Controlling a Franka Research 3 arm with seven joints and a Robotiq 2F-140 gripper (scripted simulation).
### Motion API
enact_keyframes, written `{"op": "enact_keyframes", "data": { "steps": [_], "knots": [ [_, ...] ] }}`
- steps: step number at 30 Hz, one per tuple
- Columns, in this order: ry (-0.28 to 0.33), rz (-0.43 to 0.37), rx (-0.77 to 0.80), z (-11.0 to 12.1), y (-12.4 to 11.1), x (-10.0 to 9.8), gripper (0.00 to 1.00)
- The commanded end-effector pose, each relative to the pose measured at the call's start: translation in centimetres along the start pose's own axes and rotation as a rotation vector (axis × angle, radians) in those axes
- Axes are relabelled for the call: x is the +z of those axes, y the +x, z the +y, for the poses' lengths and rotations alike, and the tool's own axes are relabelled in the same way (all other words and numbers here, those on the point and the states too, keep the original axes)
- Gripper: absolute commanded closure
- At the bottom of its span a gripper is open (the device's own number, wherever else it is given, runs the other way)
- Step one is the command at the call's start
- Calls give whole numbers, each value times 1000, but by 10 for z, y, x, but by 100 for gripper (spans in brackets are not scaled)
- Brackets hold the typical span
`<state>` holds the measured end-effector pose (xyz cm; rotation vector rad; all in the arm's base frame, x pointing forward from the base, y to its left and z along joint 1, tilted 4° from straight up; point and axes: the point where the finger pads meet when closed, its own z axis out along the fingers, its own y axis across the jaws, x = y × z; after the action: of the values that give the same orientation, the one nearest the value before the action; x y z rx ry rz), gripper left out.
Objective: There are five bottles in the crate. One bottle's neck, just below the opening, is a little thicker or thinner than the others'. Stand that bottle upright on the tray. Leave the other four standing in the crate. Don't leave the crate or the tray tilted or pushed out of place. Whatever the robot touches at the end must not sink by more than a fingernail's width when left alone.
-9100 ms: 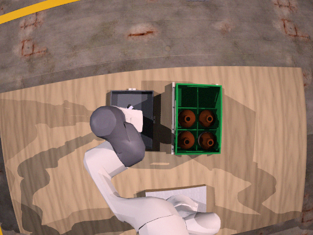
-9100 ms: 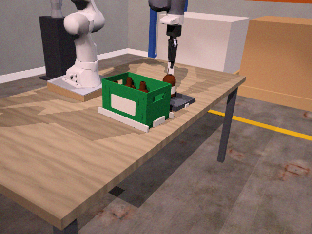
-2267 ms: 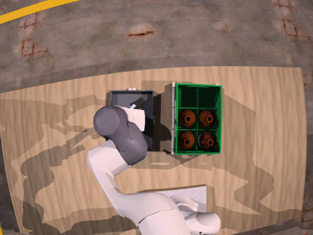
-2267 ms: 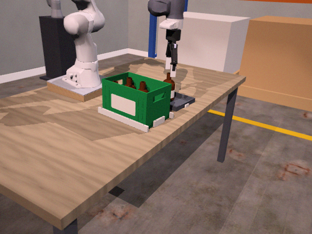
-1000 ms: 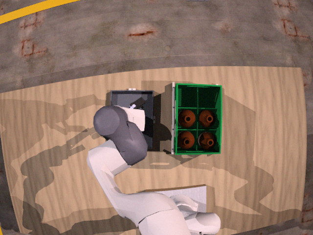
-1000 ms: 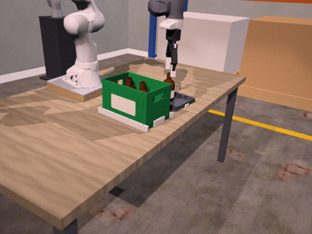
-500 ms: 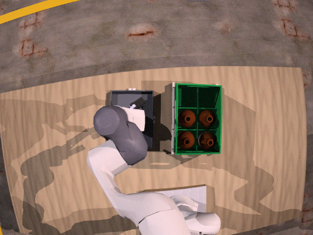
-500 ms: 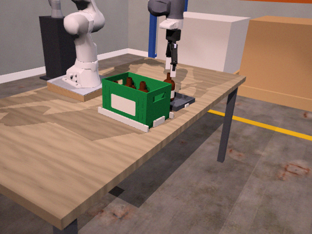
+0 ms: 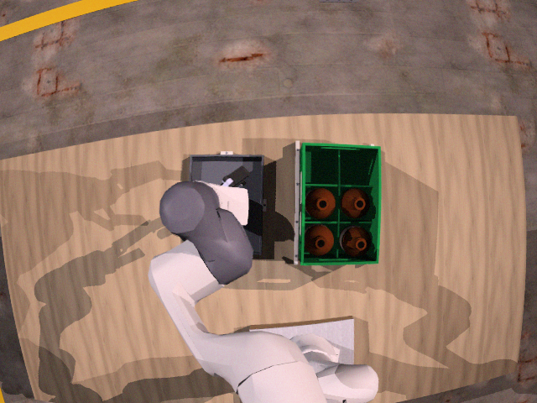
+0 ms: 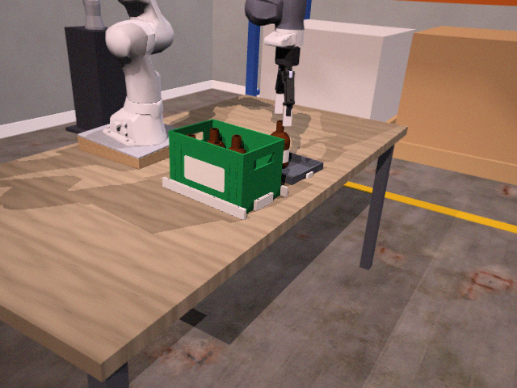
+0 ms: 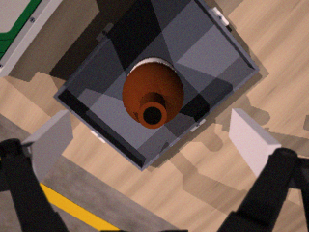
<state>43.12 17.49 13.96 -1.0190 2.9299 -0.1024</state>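
Note:
A brown bottle (image 11: 153,99) stands upright on the dark grey tray; it also shows in the exterior view (image 10: 281,141) behind the crate. My gripper (image 11: 151,124) is wide open and empty, right above the bottle's mouth, with its fingers apart from the glass; in the side view the gripper (image 10: 287,113) hangs just over the bottle's top. The green crate (image 9: 339,202) holds several brown bottles standing in its cells, such as one (image 9: 320,202) in the middle row. In the overhead view my arm hides the bottle on the tray.
White stop blocks (image 10: 203,197) border the crate on the table. The robot base stands on a plinth (image 10: 125,145) behind the crate. The table edge (image 10: 329,183) runs close to the tray.

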Motion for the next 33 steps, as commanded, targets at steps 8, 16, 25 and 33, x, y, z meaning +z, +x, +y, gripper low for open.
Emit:
{"op": "enact_keyframes", "data": {
  "steps": [8,16,25,33],
  "knots": [
    [-1,2,5,-1,0,-19,0],
    [-1,2,5,-1,0,-34,0],
    [-1,2,5,-1,0,-59,0],
    [-1,2,5,-1,0,-71,0]
  ]
}}
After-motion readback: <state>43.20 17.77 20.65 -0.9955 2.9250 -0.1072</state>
